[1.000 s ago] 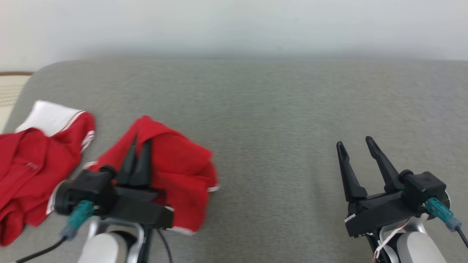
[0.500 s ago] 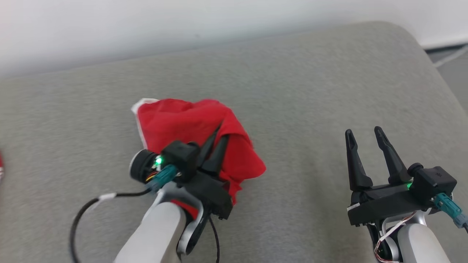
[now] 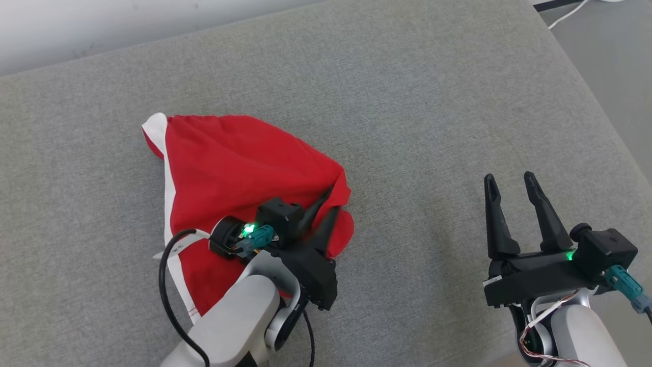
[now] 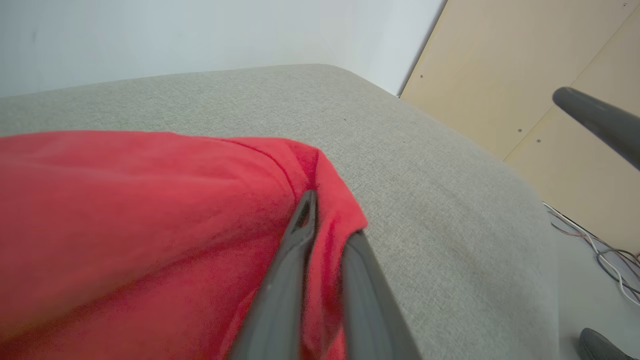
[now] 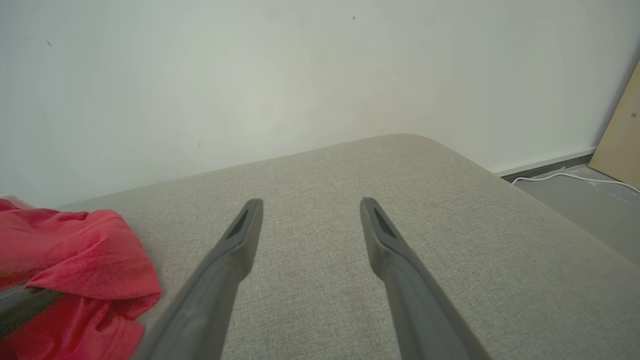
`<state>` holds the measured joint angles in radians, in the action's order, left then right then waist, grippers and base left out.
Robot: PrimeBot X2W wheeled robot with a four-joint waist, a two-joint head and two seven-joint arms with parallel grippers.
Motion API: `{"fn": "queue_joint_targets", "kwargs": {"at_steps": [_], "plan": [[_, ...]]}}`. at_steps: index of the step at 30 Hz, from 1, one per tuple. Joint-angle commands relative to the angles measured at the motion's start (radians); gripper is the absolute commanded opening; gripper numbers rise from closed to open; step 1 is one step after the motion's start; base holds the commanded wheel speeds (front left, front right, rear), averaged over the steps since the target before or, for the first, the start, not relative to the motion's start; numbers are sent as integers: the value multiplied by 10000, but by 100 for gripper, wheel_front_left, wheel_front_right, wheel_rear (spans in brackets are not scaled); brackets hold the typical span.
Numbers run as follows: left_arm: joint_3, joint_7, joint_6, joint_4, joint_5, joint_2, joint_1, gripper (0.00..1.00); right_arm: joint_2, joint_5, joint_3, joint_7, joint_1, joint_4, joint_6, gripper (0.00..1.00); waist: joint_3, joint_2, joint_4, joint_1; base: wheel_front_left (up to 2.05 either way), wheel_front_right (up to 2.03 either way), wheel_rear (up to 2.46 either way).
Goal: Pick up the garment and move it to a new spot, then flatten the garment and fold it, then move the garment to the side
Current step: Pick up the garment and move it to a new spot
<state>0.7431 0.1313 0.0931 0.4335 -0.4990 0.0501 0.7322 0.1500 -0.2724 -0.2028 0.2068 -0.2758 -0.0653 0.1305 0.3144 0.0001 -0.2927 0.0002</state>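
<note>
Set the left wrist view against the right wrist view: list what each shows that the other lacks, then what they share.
Left wrist view: the left gripper, jaws pinched on a fold of the garment, and thin wires tangled on the floor. Right wrist view: the right gripper, jaws spread above bare cushion, and a white cable by the skirting. Shared: the garment, the grey cushion, the pale wall.

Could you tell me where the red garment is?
In the head view, the red garment lies left of centre on the grey cushion, its right edge pinched by the left gripper.
</note>
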Motion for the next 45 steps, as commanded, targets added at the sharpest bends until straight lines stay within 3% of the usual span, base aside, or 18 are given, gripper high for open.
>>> {"fn": "queue_joint_targets", "kwargs": {"at_steps": [1,8,13,24,30,35,40,45], "plan": [[228,239,56,64,-141,16,157,100,-18,21,40,68,-26,-45,4,100,-69,-1,129,-2,0,0,0],[691,818,334,-392,-102,38,60,100,66,218,322,-20,210,37,4,100,-549,-1,762,-2,0,0,0],[508,975,687,-1159,-33,413,-381,100,93,311,466,-168,389,220,4,100,-847,-1,1149,-2,0,0,0],[-964,1166,2110,-3509,-257,2068,-1940,100,194,450,496,-614,853,717,4,100,-1543,-1,2013,-2,0,0,0],[-2210,1284,2519,-4474,-283,2930,-2703,100,244,514,400,-809,1036,903,4,100,-1801,-1,2328,-2,0,0,0],[-3279,1329,2512,-4965,25,3502,-3496,100,302,557,325,-898,1204,1005,4,100,-2009,-1,2479,-2,0,0,0],[-4358,1333,2254,-5218,229,3744,-4437,100,372,620,167,-980,1332,1059,4,100,-2165,-1,2520,-2,0,0,0],[-4794,1333,2084,-5225,504,3807,-5380,100,347,715,30,-979,1557,1062,4,100,-2395,-1,2523,-2,0,0,0]]}}
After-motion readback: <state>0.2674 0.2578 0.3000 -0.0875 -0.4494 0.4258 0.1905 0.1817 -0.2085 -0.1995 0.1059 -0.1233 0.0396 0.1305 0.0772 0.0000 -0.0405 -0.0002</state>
